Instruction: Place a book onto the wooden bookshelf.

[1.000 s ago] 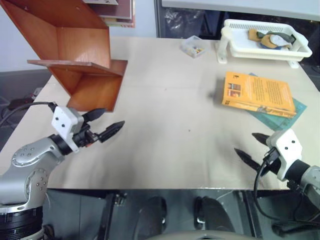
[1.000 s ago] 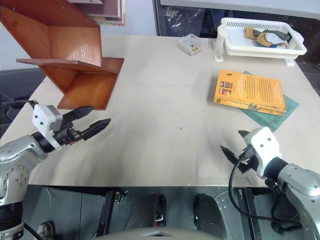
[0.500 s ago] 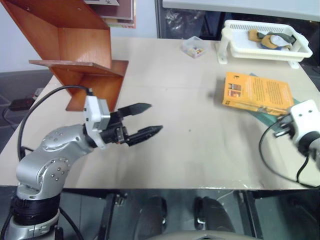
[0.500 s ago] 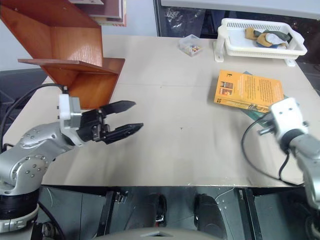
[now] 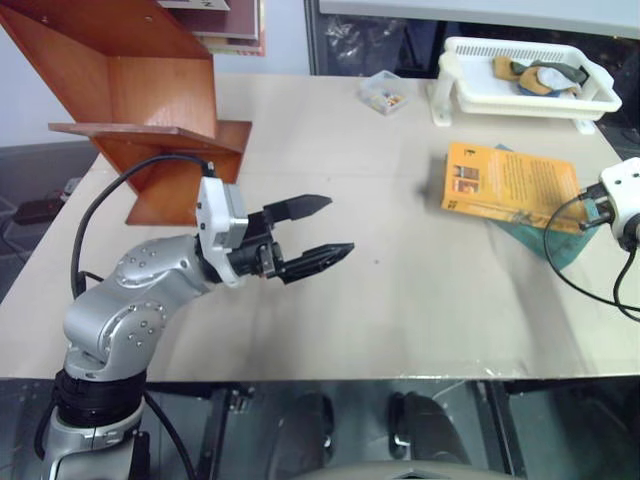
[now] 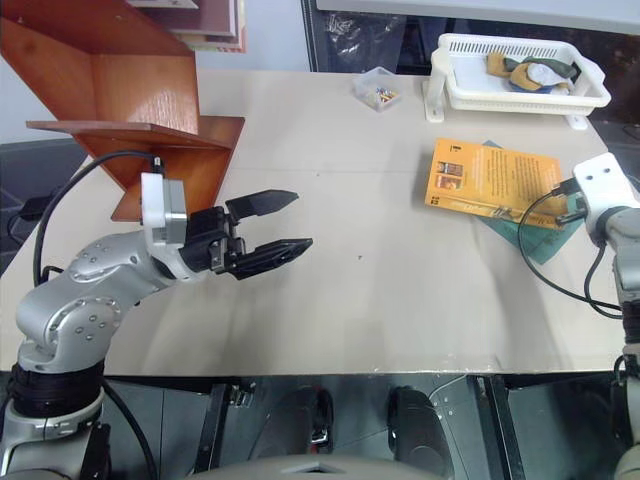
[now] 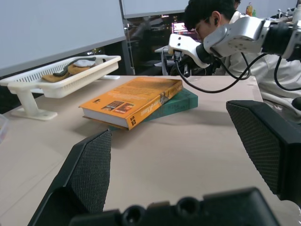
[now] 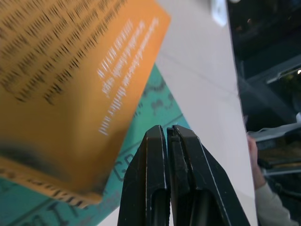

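One thick orange book [image 5: 512, 186], dark text, lying flat

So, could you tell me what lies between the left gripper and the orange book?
Only bare table: the left eye view shows nothing between the left gripper and the orange book.

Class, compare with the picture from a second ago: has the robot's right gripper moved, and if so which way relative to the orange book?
Yes. The right gripper, now shut, has left the table's near edge and gone up to the book, at its right end over the teal book.
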